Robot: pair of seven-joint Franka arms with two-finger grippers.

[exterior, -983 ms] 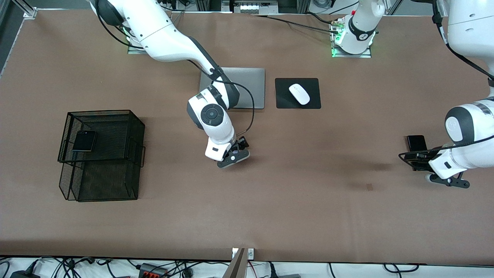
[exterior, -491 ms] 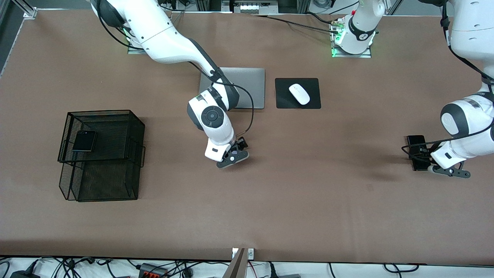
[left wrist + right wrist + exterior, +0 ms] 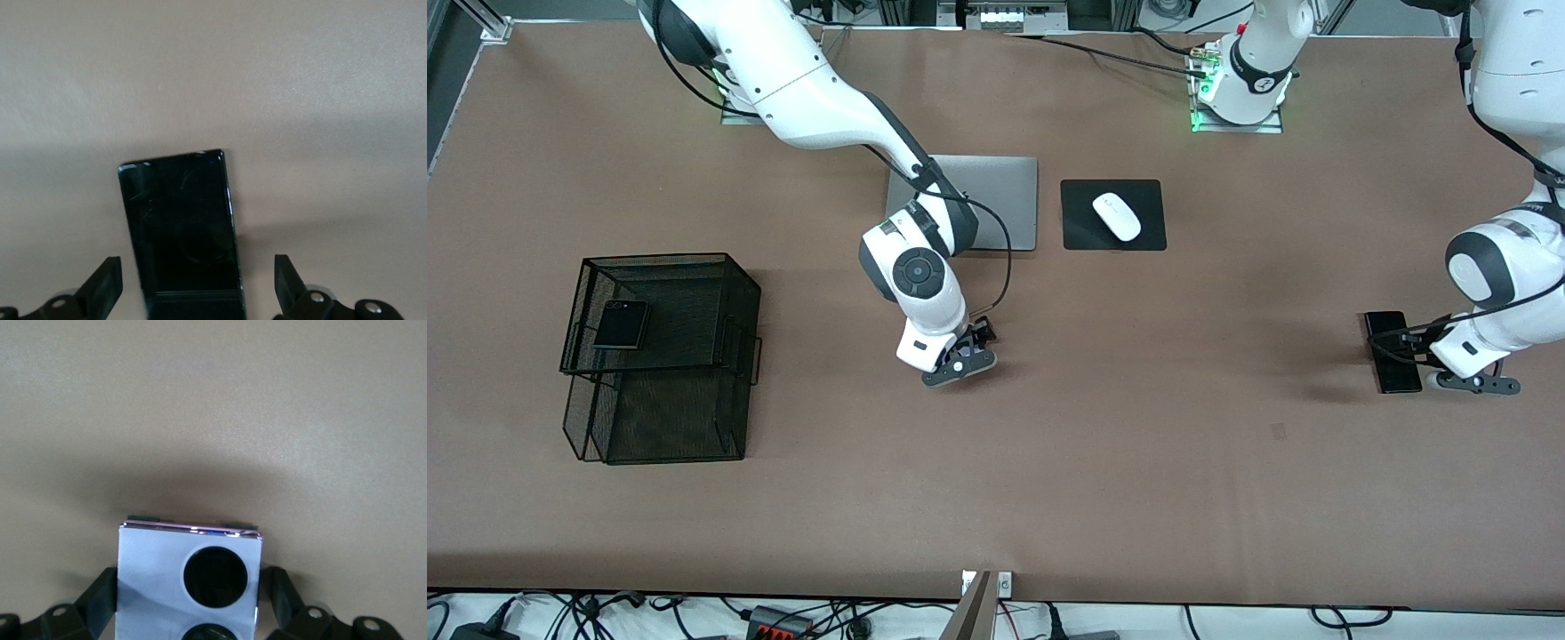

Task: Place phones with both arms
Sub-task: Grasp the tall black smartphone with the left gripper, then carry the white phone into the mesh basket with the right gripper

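Your brown table has a black mesh tray at the right arm's end with the black flip phone in its upper tier. You'll see the right gripper mid-table, fingers open on either side of the lavender-white phone. Your left gripper is wide open, straddling the slim black phone without contact, phone flat at the left arm's end.

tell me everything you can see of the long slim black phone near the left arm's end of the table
The long slim black slab phone is a glossy dark rectangle with rounded corners; its glassy face shows faint scratches and reflections in the left wrist view. It lies flat on the brown table at the left arm's end. The left gripper hangs over it, fingers open either side, apart from its edges. Nothing else touches it.
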